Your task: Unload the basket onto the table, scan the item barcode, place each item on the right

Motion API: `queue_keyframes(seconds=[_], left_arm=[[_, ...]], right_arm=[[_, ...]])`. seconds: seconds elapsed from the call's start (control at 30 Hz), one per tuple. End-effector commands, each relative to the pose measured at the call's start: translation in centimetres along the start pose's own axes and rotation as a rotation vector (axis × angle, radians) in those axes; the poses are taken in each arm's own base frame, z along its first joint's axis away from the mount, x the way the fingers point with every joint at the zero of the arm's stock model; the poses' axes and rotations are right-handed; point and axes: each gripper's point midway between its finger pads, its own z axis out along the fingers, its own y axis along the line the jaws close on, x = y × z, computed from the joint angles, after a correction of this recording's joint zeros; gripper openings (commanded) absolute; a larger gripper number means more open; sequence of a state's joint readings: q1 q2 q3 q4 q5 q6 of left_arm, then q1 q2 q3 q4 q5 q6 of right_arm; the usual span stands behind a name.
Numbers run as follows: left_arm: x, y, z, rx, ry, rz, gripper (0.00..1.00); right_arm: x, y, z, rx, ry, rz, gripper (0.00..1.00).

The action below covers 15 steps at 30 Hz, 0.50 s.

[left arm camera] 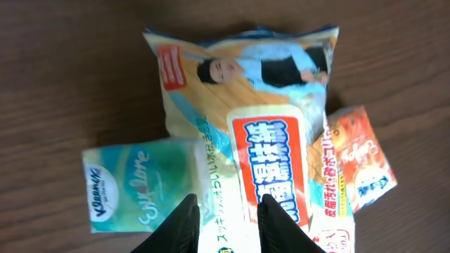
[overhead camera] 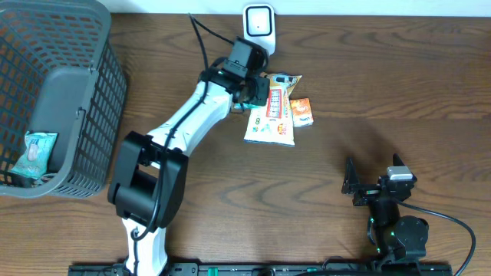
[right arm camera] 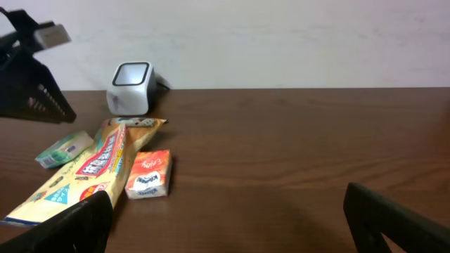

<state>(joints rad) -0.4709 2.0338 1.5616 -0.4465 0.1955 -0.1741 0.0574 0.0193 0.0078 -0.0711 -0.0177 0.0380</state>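
Left pincer (left arm camera: 228,204) over snack bag (left arm camera: 267,133), basket (overhead camera: 100,92) holding perhaps tissue packet (overhead camera: 37,153)

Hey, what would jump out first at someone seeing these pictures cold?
The left end effector hangs over a long snack bag, a green tissue pack and an orange packet, heaped together. Behind them stands the white scanner; a grey mesh basket fills the table's left end.

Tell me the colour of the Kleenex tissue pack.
Tissue pack: mint green and white, clearest in the left wrist view.
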Motion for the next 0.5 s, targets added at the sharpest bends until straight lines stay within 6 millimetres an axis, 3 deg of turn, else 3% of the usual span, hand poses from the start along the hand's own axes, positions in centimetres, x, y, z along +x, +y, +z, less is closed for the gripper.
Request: queue_keyframes(seconds=[0.0,0.2,0.47], left_arm=[[1.7,1.9,1.9,-0.090,0.050,0.016,0.28],[2.7,3.1,3.7,-0.134,0.077,0.015,0.27],[0.7,7.4,2.9,-0.384,-0.019,0.025,0.28]], right_arm=[[0.2,-0.3,0.0,0.014,0.005,-0.001,0.99],[0.2,-0.3,0.0,0.014,0.005,-0.001,0.99],[0.2,-0.3,0.0,0.014,0.005,-0.001,0.99]])
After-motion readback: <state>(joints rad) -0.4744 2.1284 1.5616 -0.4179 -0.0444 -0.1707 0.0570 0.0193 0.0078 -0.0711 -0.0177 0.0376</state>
